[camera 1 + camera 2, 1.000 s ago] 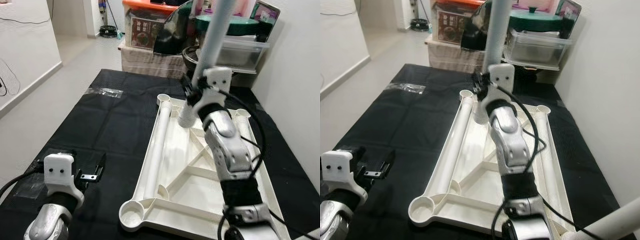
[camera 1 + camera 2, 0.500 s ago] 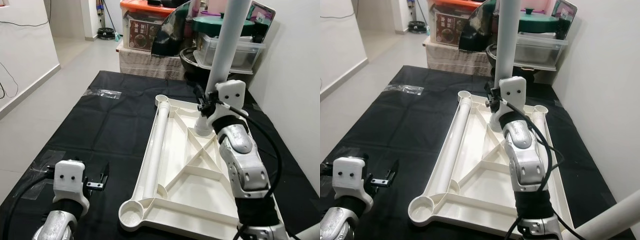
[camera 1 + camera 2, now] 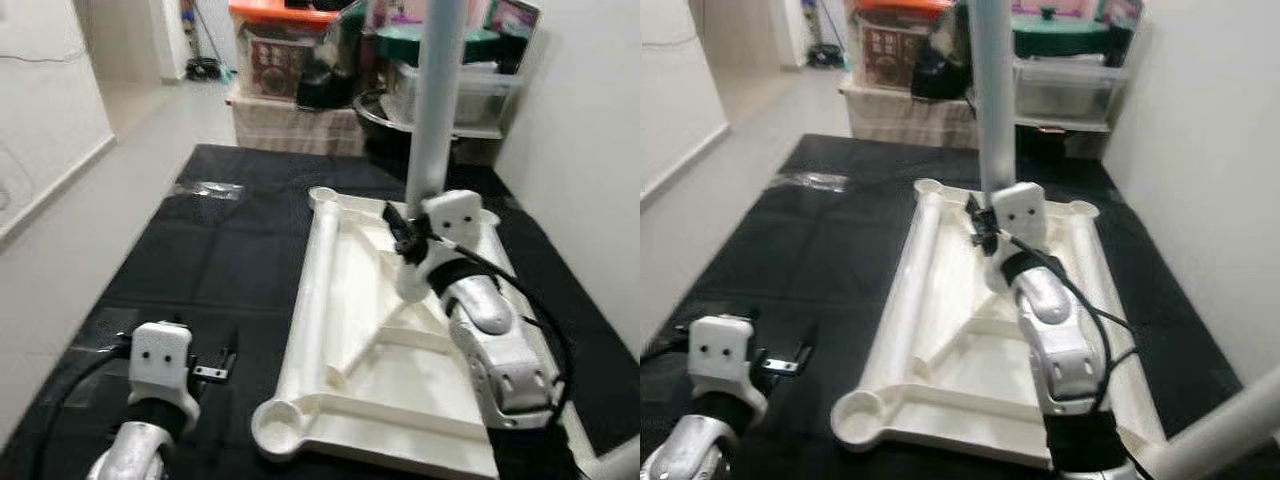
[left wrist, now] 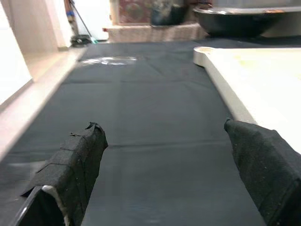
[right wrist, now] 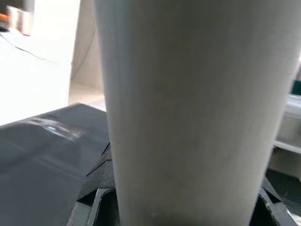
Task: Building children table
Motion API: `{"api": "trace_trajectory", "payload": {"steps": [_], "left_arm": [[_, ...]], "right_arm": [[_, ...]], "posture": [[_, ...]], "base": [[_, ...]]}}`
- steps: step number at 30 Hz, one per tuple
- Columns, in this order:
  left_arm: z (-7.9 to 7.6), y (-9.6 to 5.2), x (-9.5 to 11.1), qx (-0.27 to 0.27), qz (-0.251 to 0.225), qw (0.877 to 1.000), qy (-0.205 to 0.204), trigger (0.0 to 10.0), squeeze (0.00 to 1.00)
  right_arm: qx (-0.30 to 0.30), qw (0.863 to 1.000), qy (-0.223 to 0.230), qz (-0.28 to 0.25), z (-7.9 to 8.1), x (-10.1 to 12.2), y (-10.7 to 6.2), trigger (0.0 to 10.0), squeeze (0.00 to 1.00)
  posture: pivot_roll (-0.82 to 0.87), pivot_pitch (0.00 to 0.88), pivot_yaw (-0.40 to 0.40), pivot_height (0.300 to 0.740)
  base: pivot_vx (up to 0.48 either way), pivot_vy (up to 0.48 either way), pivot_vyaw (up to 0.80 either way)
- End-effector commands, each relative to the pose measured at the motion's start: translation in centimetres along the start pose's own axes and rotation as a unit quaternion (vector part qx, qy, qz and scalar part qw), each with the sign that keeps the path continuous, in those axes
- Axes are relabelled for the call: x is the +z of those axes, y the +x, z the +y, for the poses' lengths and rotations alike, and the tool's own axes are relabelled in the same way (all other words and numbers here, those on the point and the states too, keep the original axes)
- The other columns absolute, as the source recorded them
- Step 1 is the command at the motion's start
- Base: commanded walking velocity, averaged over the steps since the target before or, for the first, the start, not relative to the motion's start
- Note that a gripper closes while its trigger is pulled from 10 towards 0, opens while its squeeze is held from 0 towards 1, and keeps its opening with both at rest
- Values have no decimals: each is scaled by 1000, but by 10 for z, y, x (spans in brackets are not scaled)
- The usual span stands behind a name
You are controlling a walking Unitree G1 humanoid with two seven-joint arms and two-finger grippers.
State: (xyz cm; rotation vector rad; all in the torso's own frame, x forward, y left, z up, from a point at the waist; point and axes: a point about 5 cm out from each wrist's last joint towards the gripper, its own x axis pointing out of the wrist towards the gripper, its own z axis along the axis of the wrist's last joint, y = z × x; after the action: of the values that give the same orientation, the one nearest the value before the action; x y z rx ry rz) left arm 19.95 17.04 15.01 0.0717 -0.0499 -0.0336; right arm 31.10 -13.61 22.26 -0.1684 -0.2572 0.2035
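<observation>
Both eye views are evenly lit by soft indoor light and are slightly smeared by motion blur, most of all in the clutter at the back. The white tabletop (image 3: 420, 400) is pale and washed out against the matte black sheet (image 3: 220, 250), which gives almost no glare save a shiny tape patch (image 3: 208, 188). Shadows are faint. In the left wrist view the black fingers (image 4: 75, 160) are soft-edged and close, and in the right wrist view the white leg (image 5: 188, 108) is a near, unfocused mass
</observation>
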Motion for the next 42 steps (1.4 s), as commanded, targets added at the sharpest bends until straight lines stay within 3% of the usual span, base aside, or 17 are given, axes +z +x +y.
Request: {"api": "trace_trajectory", "payload": {"steps": [1,10,22,30,42], "left_arm": [[2,-1,-1,5,-1,1000,11,10000,0],[-2,0,-3,-6,1,1000,10,10000,0],[-5,3,-4,-15,-5,1000,19,10000,0],[-5,3,-7,-17,3,999,29,10000,0],[-7,8,-4,-21,-12,1000,12,10000,0]], "right_arm": [[13,1000,9,-16,7,7,1,10000,0],[38,999,12,-24,15,9,1,10000,0],[67,997,24,-31,21,12,6,10000,0],[89,995,15,-38,28,15,8,10000,0],[85,995,29,-43,32,16,12,10000,0]], "posture": [[65,0,-109,740],[67,0,-104,740],[64,0,-99,740],[70,0,-83,740],[67,0,-79,740]], "base": [[0,416,0],[0,401,-567],[0,0,-550],[0,0,0],[-111,0,0]]}}
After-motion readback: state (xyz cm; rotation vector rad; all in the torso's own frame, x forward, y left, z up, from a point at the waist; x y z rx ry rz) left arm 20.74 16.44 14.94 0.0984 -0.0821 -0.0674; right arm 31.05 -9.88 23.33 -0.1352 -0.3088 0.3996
